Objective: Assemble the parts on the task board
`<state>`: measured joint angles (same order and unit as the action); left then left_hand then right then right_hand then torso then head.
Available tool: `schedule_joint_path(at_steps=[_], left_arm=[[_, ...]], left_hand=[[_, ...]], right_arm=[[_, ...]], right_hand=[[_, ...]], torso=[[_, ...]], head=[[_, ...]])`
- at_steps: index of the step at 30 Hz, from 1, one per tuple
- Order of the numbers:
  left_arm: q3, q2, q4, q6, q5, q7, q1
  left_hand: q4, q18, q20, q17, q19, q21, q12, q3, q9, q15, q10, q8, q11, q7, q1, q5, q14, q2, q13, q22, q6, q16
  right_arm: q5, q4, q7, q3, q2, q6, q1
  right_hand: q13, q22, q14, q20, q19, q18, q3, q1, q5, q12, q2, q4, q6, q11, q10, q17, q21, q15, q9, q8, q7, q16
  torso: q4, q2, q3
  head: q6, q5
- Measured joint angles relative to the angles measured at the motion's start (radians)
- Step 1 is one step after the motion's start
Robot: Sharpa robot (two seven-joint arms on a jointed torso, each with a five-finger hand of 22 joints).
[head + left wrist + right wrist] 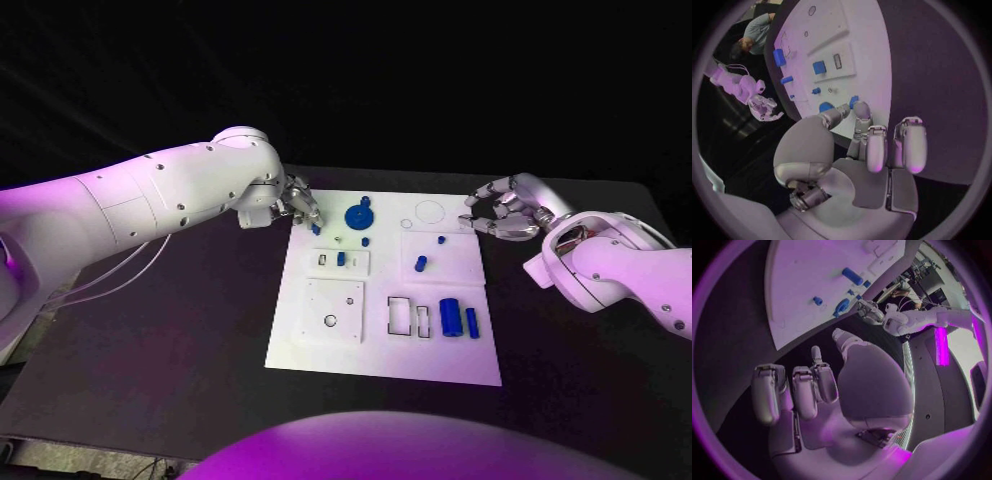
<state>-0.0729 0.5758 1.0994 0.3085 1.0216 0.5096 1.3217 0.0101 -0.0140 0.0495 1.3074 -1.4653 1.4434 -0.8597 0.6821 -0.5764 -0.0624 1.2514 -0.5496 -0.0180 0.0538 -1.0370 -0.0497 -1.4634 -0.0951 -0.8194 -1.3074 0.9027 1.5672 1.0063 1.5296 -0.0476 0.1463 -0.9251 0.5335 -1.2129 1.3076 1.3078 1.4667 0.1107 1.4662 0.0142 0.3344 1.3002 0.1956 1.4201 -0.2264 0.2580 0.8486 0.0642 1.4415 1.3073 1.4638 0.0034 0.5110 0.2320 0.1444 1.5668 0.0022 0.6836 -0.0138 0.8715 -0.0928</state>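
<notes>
The white task board (387, 345) lies in the middle of the black table. My left hand (296, 204) hovers at its far left corner and pinches a small blue part (316, 229) between thumb and a finger; the left wrist view shows that part (854, 101) at the fingertips. On the board beside it lies a blue round disc with a tab (359, 215). My right hand (502, 210) hangs at the board's far right edge, fingers curled in and holding nothing. The right wrist view shows this hand (817, 390) above the table beside the board (817, 285).
More blue parts are on the board: a small peg (366, 241), a peg in a raised plate (342, 258), a short cylinder (421, 264), and a thick cylinder (451, 317) beside a slimmer one (472, 320) near the front right. Black table surrounds the board.
</notes>
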Motion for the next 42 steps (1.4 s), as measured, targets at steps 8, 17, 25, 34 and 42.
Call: schedule_joint_path(at_steps=[8, 17, 25, 34, 42], left_arm=[[-0.001, 0.0, 0.0, 0.0, -0.019, -0.002, 0.0], [-0.002, 0.011, 0.014, -0.002, -0.036, -0.003, 0.0], [0.001, 0.051, 0.082, -0.042, -0.081, -0.009, -0.001], [0.004, 0.121, 0.193, -0.139, -0.159, -0.019, -0.002], [-0.003, 0.167, 0.271, -0.205, -0.175, -0.023, -0.016]], left_hand=[[0.036, 0.0, -0.001, 0.0, -0.001, 0.0, 0.0, 0.036, -0.001, 0.0, 0.011, 0.002, 0.001, 0.004, -0.041, 0.006, 0.0, 0.006, 0.005, 0.0, -0.004, 0.0], [0.037, 0.0, -0.001, 0.0, -0.001, 0.0, -0.004, 0.037, -0.001, 0.0, 0.031, -0.011, 0.012, 0.019, -0.065, -0.139, 0.0, 0.007, 0.017, 0.0, 0.0, 0.0], [0.03, 0.0, -0.007, 0.0, 0.0, 0.019, -0.077, 0.044, -0.001, -0.005, 0.064, -0.037, 0.017, 0.03, -0.043, -0.355, -0.005, -0.026, -0.043, 0.0, 0.013, 0.0], [0.03, 0.0, -0.02, 0.0, -0.001, 0.044, -0.151, 0.044, -0.031, -0.02, 0.09, -0.042, 0.018, 0.03, -0.013, -0.524, -0.005, -0.063, -0.113, 0.0, 0.035, 0.0], [0.03, 0.0, -0.021, 0.0, 0.0, 0.059, -0.174, 0.044, -0.091, -0.023, 0.109, -0.042, 0.013, 0.028, -0.005, -0.574, -0.001, -0.071, -0.138, 0.0, 0.044, 0.0]], right_arm=[[0.0, -0.001, 0.0, 0.0, 0.0, 0.0, 0.0], [0.0, -0.002, 0.0, 0.0, 0.0, 0.0, 0.0], [0.0, -0.003, 0.0, 0.0, -0.002, 0.001, 0.0], [-0.001, -0.003, 0.001, 0.0, -0.005, 0.003, 0.0], [-0.002, -0.005, 0.002, 0.0, -0.007, 0.005, 0.0]], right_hand=[[0.0, 0.0, 0.0, 0.0, 0.0, 0.0, 0.0, 0.0, 0.0, 0.0, 0.0, 0.0, 0.0, 0.0, 0.0, 0.0, 0.0, 0.0, 0.0, 0.0, 0.0, 0.0], [0.0, 0.0, 0.0, 0.0, 0.0, 0.0, 0.0, 0.0, 0.0, 0.0, 0.0, 0.0, 0.0, 0.0, 0.0, 0.0, 0.0, 0.0, 0.001, 0.0, 0.0, 0.0], [0.0, 0.0, 0.0, 0.0, 0.0, 0.0, 0.0, 0.0, 0.0, 0.0, 0.0, 0.0, 0.0, 0.0, 0.0, 0.0, 0.0, 0.0, 0.001, 0.004, 0.0, 0.0], [0.0, 0.0, 0.0, 0.0, 0.0, 0.0, 0.0, -0.008, 0.0, 0.0, 0.0, 0.0, 0.0, 0.0, 0.0, 0.0, 0.0, 0.0, 0.001, 0.004, 0.0, 0.0], [0.0, 0.0, 0.0, 0.0, 0.0, 0.0, 0.0, -0.008, 0.0, 0.0, 0.0, 0.0, 0.0, 0.0, 0.0, 0.0, 0.0, 0.0, 0.001, 0.004, 0.0, 0.0]], torso=[[0.0005, -0.001, -0.0002], [0.0012, 0.0, 0.0001], [0.0008, 0.0, 0.0003], [0.0025, -0.002, -0.0002], [0.0065, -0.005, -0.0007]], head=[[0.001, -0.004], [0.001, -0.005], [0.001, -0.007], [0.001, -0.009], [0.001, -0.009]])
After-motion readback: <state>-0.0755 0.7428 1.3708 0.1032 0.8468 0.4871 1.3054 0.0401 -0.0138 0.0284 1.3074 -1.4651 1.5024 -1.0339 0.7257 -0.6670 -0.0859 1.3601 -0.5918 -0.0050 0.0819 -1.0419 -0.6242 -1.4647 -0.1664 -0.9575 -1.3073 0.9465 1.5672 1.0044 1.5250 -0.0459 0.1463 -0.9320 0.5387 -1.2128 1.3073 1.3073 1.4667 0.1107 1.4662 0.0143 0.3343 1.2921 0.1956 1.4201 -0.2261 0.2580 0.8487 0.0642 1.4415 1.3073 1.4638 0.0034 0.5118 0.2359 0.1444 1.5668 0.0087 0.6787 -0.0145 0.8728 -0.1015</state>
